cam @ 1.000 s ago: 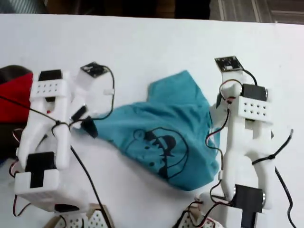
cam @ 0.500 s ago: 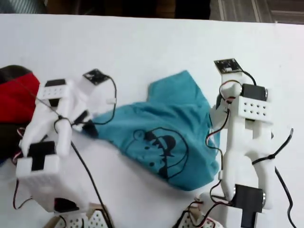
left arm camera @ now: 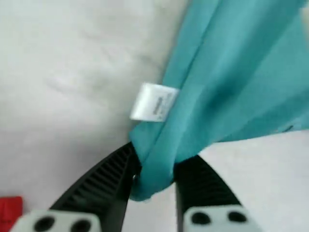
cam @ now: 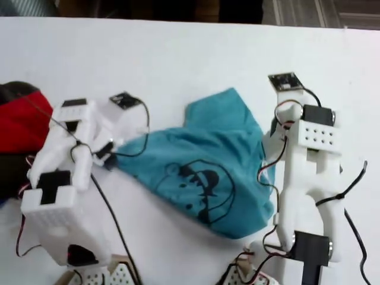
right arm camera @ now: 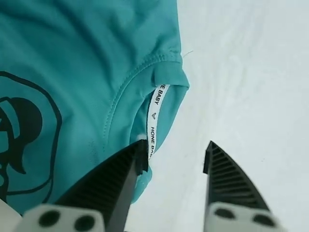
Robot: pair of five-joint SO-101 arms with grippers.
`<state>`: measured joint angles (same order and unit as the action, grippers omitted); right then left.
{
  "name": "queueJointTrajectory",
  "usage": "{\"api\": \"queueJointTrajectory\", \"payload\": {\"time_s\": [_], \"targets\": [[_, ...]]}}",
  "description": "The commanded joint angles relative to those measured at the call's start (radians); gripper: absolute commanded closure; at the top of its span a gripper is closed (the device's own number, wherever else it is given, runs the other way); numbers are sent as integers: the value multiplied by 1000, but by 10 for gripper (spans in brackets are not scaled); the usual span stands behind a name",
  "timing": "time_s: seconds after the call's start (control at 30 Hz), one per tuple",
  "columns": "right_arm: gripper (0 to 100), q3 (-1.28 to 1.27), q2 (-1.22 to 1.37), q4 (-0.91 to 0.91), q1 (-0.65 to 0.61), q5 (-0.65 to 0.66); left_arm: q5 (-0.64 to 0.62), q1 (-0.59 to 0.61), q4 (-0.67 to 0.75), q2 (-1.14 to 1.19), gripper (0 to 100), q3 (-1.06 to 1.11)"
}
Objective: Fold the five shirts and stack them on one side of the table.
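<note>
A teal shirt [cam: 202,169] with a dark print lies crumpled in the middle of the white table [cam: 178,53]. My left gripper [cam: 110,157] is at its left corner. In the left wrist view the left gripper [left arm camera: 152,181] is shut on a bunched teal shirt [left arm camera: 227,72] edge, close to a white tag [left arm camera: 154,102]. My right gripper [cam: 268,133] is at the shirt's right side. The right gripper [right arm camera: 174,162] is open by the collar of the teal shirt [right arm camera: 72,63]. One finger [right arm camera: 128,169] rests at the neck label [right arm camera: 154,118], the other over bare table.
A red shirt [cam: 24,122] lies on dark fabric [cam: 9,178] at the table's left edge, beside the left arm. The far half of the table is bare white. Both arm bases and their cables stand along the near edge.
The left arm has swung and leaned a little to the right with the shirt's corner held. The shirt's left edge is drawn slightly tighter. The right arm has stayed still.
</note>
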<state>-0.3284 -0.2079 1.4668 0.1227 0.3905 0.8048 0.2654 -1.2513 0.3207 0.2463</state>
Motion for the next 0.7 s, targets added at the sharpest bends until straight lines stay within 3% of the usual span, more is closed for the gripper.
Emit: {"api": "queueJointTrajectory", "payload": {"time_s": [0.0, 0.13, 0.4, 0.67], "targets": [[809, 43, 7, -16, -7, -9, 2, 17, -37, -6, 966, -82], [809, 43, 7, -16, -8, -9, 2, 11, -130, -6, 932, -173], [809, 41, 7, -16, -8, -9, 2, 18, -227, 2, 676, -360], [809, 38, 7, -13, -4, -6, -77, 11, -121, 29, 675, -358]]}}
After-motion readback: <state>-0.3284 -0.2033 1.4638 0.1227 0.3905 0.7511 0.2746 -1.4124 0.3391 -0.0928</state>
